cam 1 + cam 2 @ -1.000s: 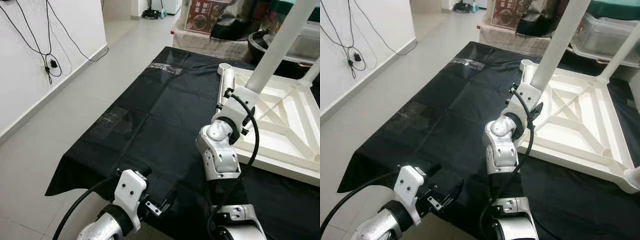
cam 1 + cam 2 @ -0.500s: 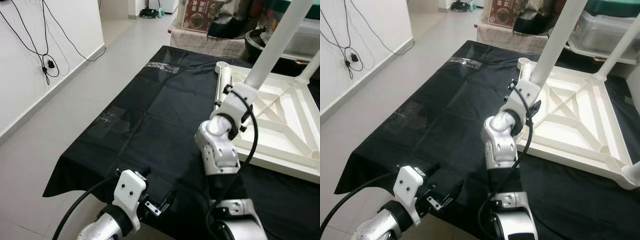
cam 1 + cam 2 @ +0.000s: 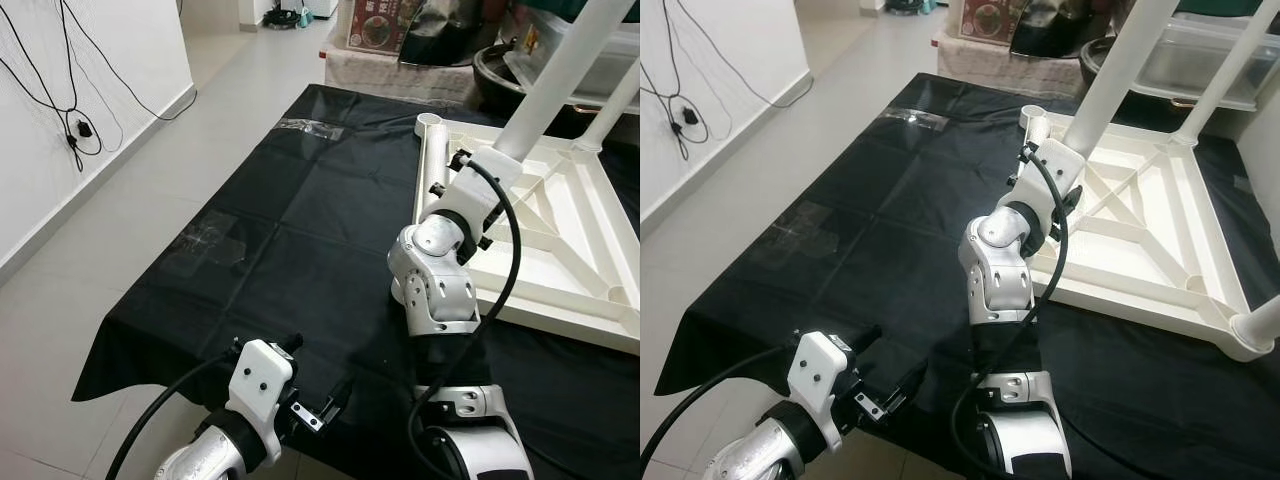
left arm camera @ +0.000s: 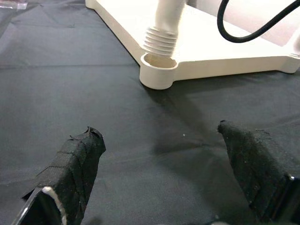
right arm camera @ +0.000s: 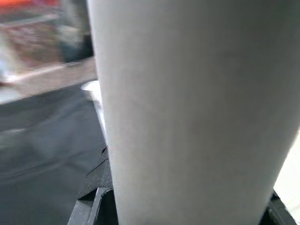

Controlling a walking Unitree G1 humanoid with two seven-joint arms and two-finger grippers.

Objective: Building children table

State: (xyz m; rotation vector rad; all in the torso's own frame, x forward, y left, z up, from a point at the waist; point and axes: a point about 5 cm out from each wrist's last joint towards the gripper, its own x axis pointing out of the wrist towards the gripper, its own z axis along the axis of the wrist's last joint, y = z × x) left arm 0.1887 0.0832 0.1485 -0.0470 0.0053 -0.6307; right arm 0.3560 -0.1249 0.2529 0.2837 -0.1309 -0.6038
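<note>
A black cloth (image 3: 280, 240) covers the work table (pale floor tiles beside it), bearing the upturned white table (image 3: 1160, 250).

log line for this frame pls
right gripper: shut on white table leg | leg: threaded end at tabletop corner socket | left gripper: open, idle over black cloth

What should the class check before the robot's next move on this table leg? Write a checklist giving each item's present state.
1. Right claw grips the leg: ok.
2. Leg end sits in the corner socket: not ok, it is just above.
3. Thread fully screwed in: not ok, ridges show above the socket.
4. Leg square to the table top: cannot tell.
5. Left claw open, away from the socket, over the black cloth: ok.
</note>
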